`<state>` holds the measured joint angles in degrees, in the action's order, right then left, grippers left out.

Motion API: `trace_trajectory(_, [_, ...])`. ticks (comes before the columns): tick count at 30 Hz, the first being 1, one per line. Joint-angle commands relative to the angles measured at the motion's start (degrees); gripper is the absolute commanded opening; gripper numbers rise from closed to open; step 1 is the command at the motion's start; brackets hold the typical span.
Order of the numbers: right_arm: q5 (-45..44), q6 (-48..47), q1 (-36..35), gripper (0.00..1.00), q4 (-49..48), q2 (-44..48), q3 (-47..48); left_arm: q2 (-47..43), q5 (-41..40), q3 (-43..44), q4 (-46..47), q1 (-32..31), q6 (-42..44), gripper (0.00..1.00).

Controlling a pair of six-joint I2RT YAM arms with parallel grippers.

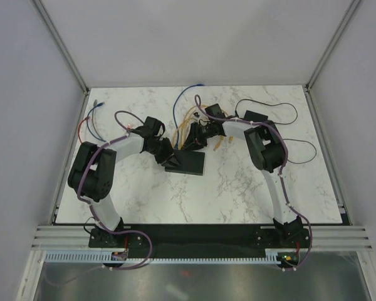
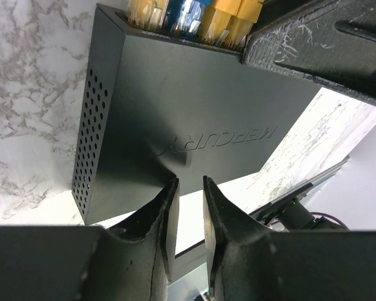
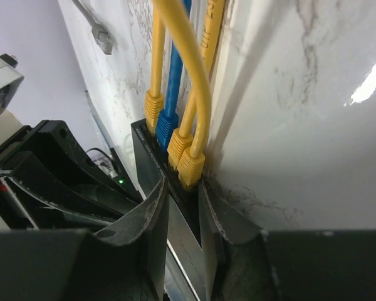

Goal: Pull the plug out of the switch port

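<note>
The switch point(image 1: 189, 163) is a flat black box lying mid-table. Its top face fills the left wrist view point(image 2: 194, 100). Yellow and blue plugs point(image 2: 229, 19) sit in its far port edge. My left gripper point(image 1: 170, 159) rests at the switch's near edge. Its jaws point(image 2: 189, 180) stand a narrow gap apart with only table showing between them. My right gripper point(image 1: 198, 137) is at the port edge. Its jaws point(image 3: 183, 184) straddle the switch's thin edge point(image 3: 151, 163), tips at the base of the nearest yellow plug point(image 3: 191, 168), apart from its left side. Beside that plug sit another yellow plug point(image 3: 177, 147) and a blue one point(image 3: 166, 125).
A small black adapter block point(image 1: 255, 117) with a thin black cord point(image 1: 296, 113) lies at the back right. Loose cables point(image 1: 94, 119) trail at the back left, and a blue cable point(image 1: 183, 95) loops behind the switch. A loose grey plug point(image 3: 102, 39) lies on the table.
</note>
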<state>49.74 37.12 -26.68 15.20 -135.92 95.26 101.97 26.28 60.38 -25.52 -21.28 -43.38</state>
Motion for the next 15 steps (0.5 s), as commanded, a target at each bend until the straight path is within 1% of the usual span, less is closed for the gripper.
trace_trajectory(1, [1.32, 7.84, -0.22, 0.29, -11.20, -1.54, -4.63, 1.65, -1.76, -1.76, -0.59, -0.08, -1.27, 0.30])
trace_trajectory(3, [1.42, 9.19, -0.13, 0.26, -12.56, -1.46, -5.09, 1.65, -1.85, -1.76, -0.50, 0.01, -1.19, 0.29])
trace_trajectory(6, [1.68, 10.42, -0.04, 0.25, -13.09, -1.80, -5.26, 1.82, -1.85, -1.84, -0.50, 0.01, -1.01, 0.30])
trace_trajectory(15, [-0.08, 13.06, -0.04, 0.26, -12.30, -2.16, -5.79, 2.09, -1.85, -2.11, -0.94, 0.01, -0.75, 0.29])
